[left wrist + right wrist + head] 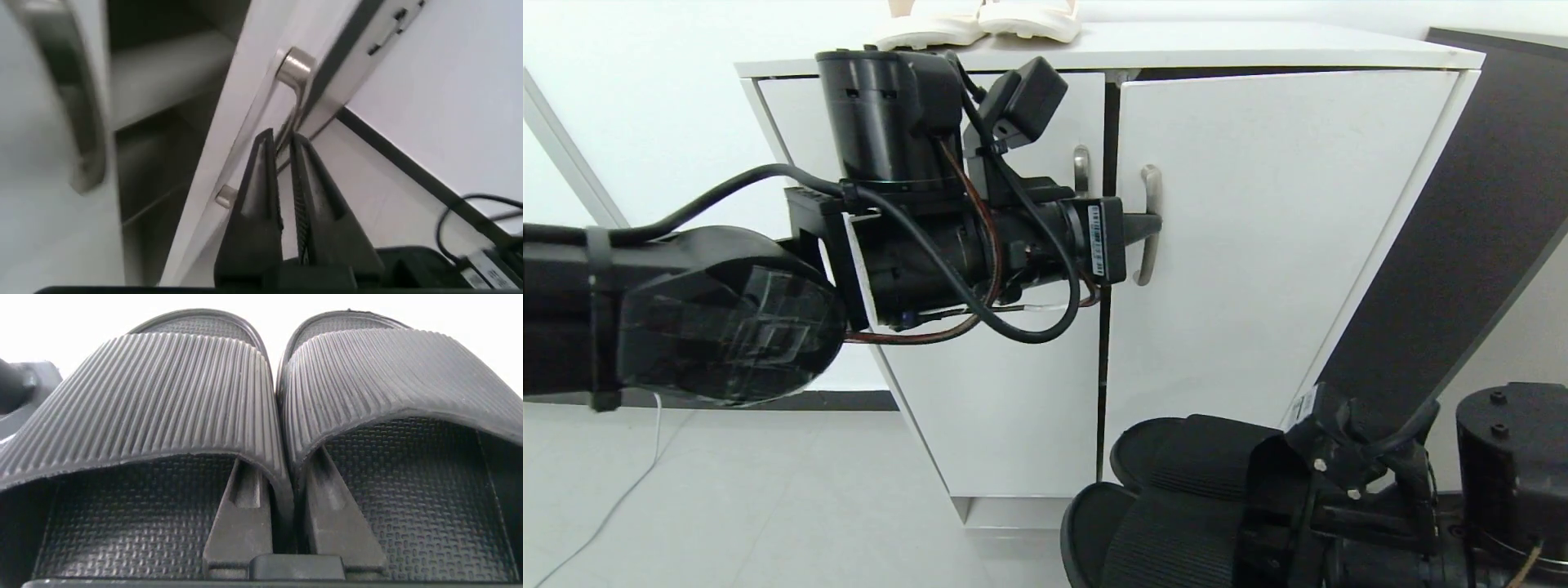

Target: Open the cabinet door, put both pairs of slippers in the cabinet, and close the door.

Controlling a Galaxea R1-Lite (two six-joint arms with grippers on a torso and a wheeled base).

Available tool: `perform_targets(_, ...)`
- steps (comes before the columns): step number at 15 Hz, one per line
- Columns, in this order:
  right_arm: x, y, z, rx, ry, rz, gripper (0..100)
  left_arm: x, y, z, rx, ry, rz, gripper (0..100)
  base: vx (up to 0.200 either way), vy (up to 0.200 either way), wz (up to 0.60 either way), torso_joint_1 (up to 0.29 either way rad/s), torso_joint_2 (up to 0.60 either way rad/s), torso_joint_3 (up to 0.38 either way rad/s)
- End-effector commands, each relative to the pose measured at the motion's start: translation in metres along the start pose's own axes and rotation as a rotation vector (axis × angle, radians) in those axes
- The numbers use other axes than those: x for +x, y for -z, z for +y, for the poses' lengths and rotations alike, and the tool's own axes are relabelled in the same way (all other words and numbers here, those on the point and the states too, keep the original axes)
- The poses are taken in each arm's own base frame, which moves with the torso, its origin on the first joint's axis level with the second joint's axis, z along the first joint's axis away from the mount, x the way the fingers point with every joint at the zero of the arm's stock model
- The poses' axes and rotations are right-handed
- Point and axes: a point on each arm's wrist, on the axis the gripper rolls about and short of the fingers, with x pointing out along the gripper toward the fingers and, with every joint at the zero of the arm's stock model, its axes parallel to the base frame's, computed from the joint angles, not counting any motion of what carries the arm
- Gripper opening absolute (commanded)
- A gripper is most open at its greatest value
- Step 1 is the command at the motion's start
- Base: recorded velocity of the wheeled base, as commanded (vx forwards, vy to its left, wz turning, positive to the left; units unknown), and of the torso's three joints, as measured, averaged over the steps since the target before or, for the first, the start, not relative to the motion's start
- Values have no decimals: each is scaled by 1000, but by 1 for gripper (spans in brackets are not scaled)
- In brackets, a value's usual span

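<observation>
Judged task at door-opening step, nothing stowed yet. Found right door (pixel 1282 245) of cabinet (pixel 1258 53) cracked ajar, with left claw (pixel 1153 222) closed narrow about its handle (pixel 1150 184), handle's long axis vertical. Glimpsed a shelf inside through the gap. Logged black slippers (pixel 1168 498) low before cabinet base, pinched at inner strap edges by right claw (pixel 282 482); side by side, long axes about level, toes away from wrist, toward robot's left. Noted white slippers (pixel 980 23) on cabinet top. Left to do: full swing, both pairs in, door shut.
</observation>
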Motion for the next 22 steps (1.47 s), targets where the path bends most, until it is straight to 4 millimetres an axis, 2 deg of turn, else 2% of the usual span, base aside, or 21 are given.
perform_targets(1, -9, 3, 2, -27, -43, -7, 0, -26, -7, -14, 8, 23, -18, 0, 0, 0, 0, 0, 0, 0)
perform_targets(3, -9, 7, 2, -56, -52, 6, 0, -42, -8, -23, 7, 39, -19, 0, 0, 0, 0, 0, 0, 0)
perform_targets(5, -9, 8, 2, -59, -54, 10, 0, -49, -6, -24, 4, 40, -13, 0, 0, 0, 0, 0, 0, 0)
perform_targets(8, -10, 10, 3, -59, -78, 14, 0, -49, -5, -8, -11, -7, -11, 0, 0, 0, 0, 0, 0, 0)
perform_targets(10, -10, 10, 3, -78, -80, 15, 0, -39, -3, 15, -38, -38, 1, 0, 0, 0, 0, 0, 0, 0)
perform_targets(12, -10, 11, 3, -77, -82, 16, 0, -32, -8, 21, -94, -4, -5, 0, 0, 0, 0, 0, 0, 0)
perform_targets(19, -8, 12, 4, -80, -89, 26, 0, 9, -10, 36, -78, 6, -54, 0, 0, 0, 0, 0, 0, 0)
perform_targets(22, -7, 12, 8, -87, -101, 28, 0, 16, -10, 39, -73, 9, -67, 0, 0, 0, 0, 0, 0, 0)
